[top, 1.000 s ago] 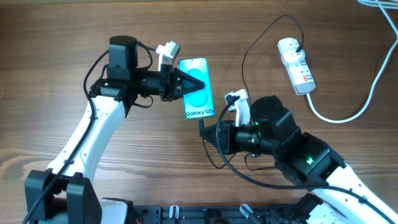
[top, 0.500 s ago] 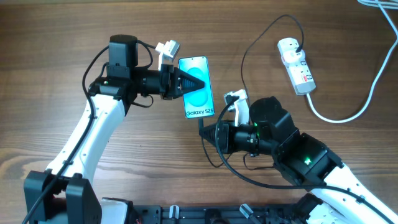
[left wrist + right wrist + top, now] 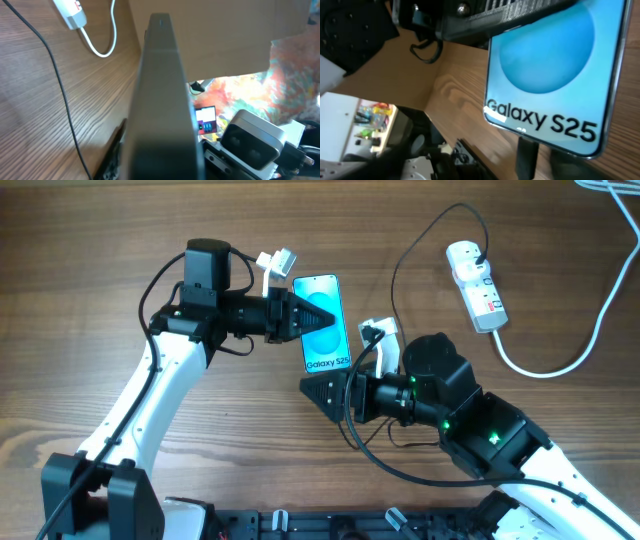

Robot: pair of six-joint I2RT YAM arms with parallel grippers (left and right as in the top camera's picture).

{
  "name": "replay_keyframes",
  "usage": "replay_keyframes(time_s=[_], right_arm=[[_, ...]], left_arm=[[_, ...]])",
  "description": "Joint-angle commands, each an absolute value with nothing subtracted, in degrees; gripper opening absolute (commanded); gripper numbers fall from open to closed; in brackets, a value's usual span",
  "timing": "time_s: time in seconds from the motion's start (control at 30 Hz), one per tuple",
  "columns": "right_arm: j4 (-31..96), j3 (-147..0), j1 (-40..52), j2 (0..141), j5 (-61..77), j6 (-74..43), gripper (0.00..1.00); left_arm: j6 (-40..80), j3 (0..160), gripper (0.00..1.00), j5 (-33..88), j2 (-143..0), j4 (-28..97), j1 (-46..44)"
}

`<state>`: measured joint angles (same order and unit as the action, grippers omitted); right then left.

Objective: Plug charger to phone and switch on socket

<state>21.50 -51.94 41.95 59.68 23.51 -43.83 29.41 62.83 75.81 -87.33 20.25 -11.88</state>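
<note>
My left gripper (image 3: 300, 317) is shut on the phone (image 3: 325, 325) and holds it well above the wooden table, teal screen up. In the left wrist view the phone's dark edge (image 3: 160, 100) fills the middle. The charger is a thin black cable (image 3: 392, 275) running from the white socket (image 3: 476, 285) at the far right. In the right wrist view its black connector (image 3: 527, 152) sits in the phone's bottom edge (image 3: 555, 90), under the "Galaxy S25" text. My right gripper (image 3: 312, 390) stands open just below the phone, its fingers apart from the connector.
The socket's thick white cord (image 3: 600, 320) curves along the right edge of the table. The black cable loops past my right arm (image 3: 480, 430). A black rail (image 3: 300, 525) runs along the near edge. The socket (image 3: 70, 10) also shows at the left wrist view's top left.
My right gripper has opened and let go of the connector, which stays in the phone. The left gripper and phone have shifted slightly to the right.
</note>
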Motion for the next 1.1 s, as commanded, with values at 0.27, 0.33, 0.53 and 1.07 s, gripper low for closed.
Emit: replay_keyframes(time_s=[0.27, 0.33, 0.53, 1.07], right_arm=[[30.72, -53.89, 40.56, 59.68, 28.95, -34.52, 0.83], [30.5, -53.89, 40.64, 59.68, 30.98, -34.52, 0.63], [30.11, -53.89, 40.64, 60.12, 30.3, -34.68, 0.32], [25.52, -54.0, 39.7, 63.75, 30.2, -34.48, 0.04]], left_arm=[[29.15, 61.82, 0.04, 80.9, -86.02, 21.52, -11.84], [29.17, 61.82, 0.04, 80.88, -86.04, 21.5, -11.84], [29.41, 61.82, 0.04, 80.93, -86.02, 21.71, -11.88], [28.86, 61.82, 0.04, 80.97, -86.02, 21.71, -13.87]])
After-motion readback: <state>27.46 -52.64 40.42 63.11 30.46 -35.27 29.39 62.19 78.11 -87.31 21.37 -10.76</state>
